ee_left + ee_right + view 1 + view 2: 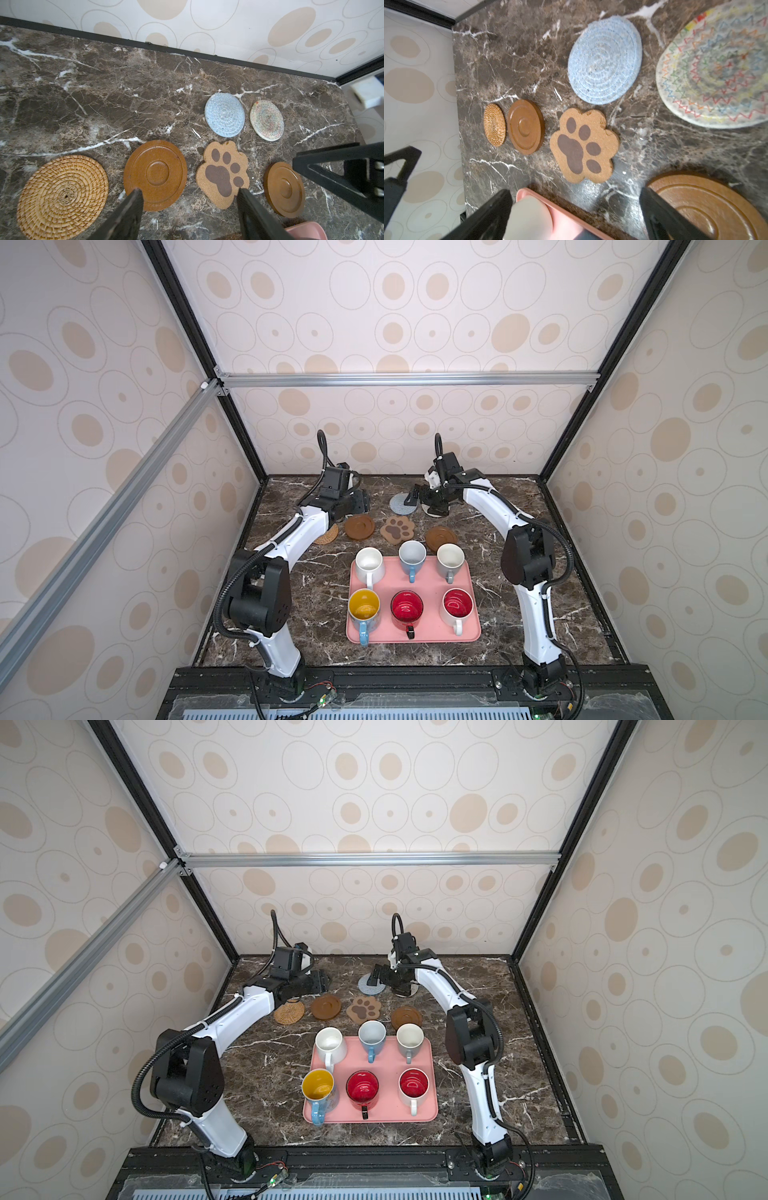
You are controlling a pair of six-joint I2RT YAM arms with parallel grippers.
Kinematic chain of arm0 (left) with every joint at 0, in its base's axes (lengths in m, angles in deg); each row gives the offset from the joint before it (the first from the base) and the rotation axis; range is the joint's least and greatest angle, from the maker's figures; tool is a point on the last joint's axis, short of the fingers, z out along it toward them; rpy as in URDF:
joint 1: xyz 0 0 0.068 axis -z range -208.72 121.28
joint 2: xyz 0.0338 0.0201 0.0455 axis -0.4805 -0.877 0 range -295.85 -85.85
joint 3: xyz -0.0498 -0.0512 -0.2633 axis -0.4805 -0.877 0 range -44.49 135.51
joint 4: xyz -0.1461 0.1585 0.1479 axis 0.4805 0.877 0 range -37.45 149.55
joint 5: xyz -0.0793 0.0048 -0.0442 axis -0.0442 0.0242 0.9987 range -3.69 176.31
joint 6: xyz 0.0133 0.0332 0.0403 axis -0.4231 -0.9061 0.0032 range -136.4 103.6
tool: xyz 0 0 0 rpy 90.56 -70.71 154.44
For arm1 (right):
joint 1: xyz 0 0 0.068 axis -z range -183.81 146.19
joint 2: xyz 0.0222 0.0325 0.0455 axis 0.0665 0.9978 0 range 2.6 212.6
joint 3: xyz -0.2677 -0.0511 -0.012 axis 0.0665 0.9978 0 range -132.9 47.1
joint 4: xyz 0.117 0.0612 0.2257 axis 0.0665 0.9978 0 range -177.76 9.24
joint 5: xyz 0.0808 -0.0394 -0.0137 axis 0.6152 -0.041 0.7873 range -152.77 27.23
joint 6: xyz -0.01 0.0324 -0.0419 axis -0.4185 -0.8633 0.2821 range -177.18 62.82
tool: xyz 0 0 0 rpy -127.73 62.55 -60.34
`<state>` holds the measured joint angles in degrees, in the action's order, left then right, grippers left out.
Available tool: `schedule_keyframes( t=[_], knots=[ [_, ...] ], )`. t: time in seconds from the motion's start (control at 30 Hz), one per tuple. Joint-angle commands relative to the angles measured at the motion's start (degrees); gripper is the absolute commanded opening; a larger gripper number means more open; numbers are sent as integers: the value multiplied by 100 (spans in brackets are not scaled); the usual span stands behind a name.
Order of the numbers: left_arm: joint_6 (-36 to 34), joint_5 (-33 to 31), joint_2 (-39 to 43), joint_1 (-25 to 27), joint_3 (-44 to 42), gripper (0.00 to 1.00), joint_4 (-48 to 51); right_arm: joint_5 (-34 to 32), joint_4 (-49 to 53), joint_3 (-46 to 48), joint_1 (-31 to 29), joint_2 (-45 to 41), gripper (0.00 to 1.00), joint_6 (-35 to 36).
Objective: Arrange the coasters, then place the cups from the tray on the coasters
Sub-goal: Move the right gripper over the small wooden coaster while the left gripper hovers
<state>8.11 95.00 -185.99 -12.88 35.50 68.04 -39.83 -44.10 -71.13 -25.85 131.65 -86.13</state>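
**Both end effectors open above the coasters; no cup lifted yet**

The left end effector [189, 196] stood open with nothing between its jaws. It hovered over the gap between the first wooden disc [155, 174] and the paw coaster [223, 174]. The right end effector [576, 194] gaped wide and was also empty, above the blue-grey mat [224, 114] and the cream mat [267, 120]. The tray [428, 583] lay on the desk [320, 614], toward the arm bases from both end effectors and well apart from them.

Risks, as judged:
- The two woven mats sat just beside each other, so cups set there could knock handles.
- A descending finger could snag a soft mat and drag it.
- The cups stood close together on the tray, so wide jaws might bump a neighbouring cup.
- The rattan mat [62, 197] sat just beside the first disc, which left little room for a mug.

Count:
- Coasters, six: rattan, the first disc, the second wooden disc [283, 190], paw, blue-grey, cream.
- Cups, six, all on the tray: white cup [369, 562], light blue cup [412, 553], grey-white cup [450, 558], yellow-lined cup [364, 608], red cup [407, 608], red-lined white cup [457, 605].
- Tray, one.
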Motion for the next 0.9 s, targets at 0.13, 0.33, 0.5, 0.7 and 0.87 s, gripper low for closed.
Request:
schedule_keyframes(
  t=[0.13,0.33,0.5,0.7,0.87],
  knots=[
    [118,393,-801,-28,1010,72,225,413,766,598,149,-144,100,372],
    [290,496,-1298,7,1574,72,399,594,744,1039,283,-113,100,491],
    [344,552,-1591,103,1939,73,493,533,740,1309,428,-21,100,575],
    [274,579,-2044,309,2606,73,873,-42,660,1561,769,-3,100,486],
    [273,608,-2533,510,3279,73,1104,-356,556,1577,1190,7,100,330]
  ],
)
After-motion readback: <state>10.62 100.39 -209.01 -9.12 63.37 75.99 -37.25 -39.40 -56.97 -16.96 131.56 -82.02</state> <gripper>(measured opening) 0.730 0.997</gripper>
